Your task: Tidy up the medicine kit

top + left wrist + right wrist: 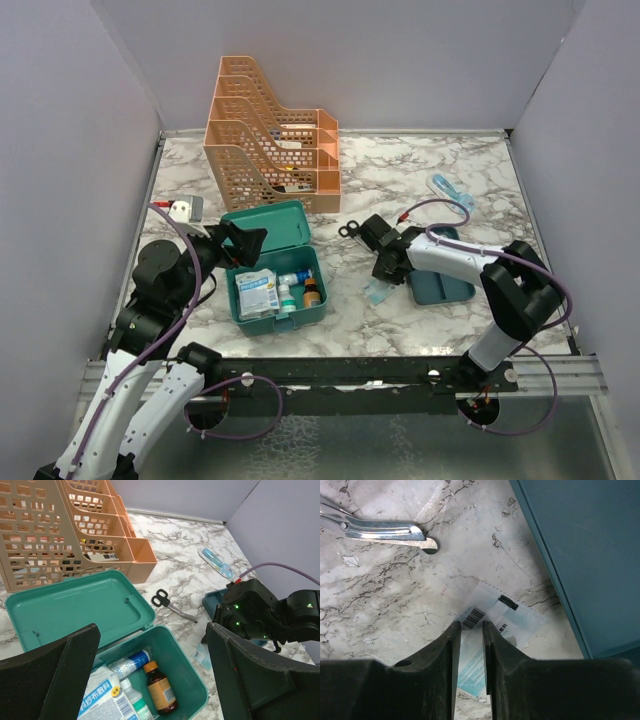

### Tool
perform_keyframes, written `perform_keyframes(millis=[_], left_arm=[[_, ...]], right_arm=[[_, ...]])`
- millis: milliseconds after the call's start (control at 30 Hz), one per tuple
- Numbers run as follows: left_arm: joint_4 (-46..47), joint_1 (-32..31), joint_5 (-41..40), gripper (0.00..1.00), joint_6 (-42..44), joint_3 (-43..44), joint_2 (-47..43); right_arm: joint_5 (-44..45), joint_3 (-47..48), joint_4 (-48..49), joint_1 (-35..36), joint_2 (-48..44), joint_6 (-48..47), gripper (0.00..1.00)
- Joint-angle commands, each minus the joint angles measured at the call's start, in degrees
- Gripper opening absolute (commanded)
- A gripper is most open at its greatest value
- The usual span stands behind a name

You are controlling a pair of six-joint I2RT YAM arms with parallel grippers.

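One sachet (516, 618) between the right gripper (470, 626)'s near-closed jaws, grip unclear; left gripper (152, 647) wide, empty. Next: reopen right gripper.

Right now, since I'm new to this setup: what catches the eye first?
The open teal box at centre-left, with bottles and a white pack inside, stands out first. Behind it rises an orange rack. To the right, the right hand has its fingers close together over a small packet beside a teal tray.
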Motion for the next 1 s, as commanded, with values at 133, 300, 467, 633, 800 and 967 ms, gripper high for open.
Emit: perform_keyframes(millis=[133,300,467,633,800,967], left_arm=[[-0.71,0.19,-0.37,0.91,1.07,-0.18,-1.06],[-1.47,0.20,-0.93,0.91,1.66,-0.18,-2.02],[-1.62,0.20,-0.59,0.90,1.27,-1.54,-3.41],[-2.03,0.20,-0.60,0.91,1.23,-3.65,-5.24],[-3.74,0.15,-0.56,0.91,1.33,-6.01,-8.21],[-4.45,0.20,0.25,0.91,0.43,-8.05,-10.41]], right_arm=[[0.23,-0.88,-0.64,0.31,2.57,0.13,0.07],[1.78,1.46,-1.37,0.32,1.48,-3.96,0.01],[3.92,3.41,-1.85,0.31,-3.79,-12.01,0.01],[11.43,4.50,-7.49,0.04,-10.57,-11.46,0.01],[13.39,4.27,-9.78,-1.09,-15.09,-10.26,0.01],[6.80,1.77,-10.98,-1.09,-13.87,-4.83,0.40]])
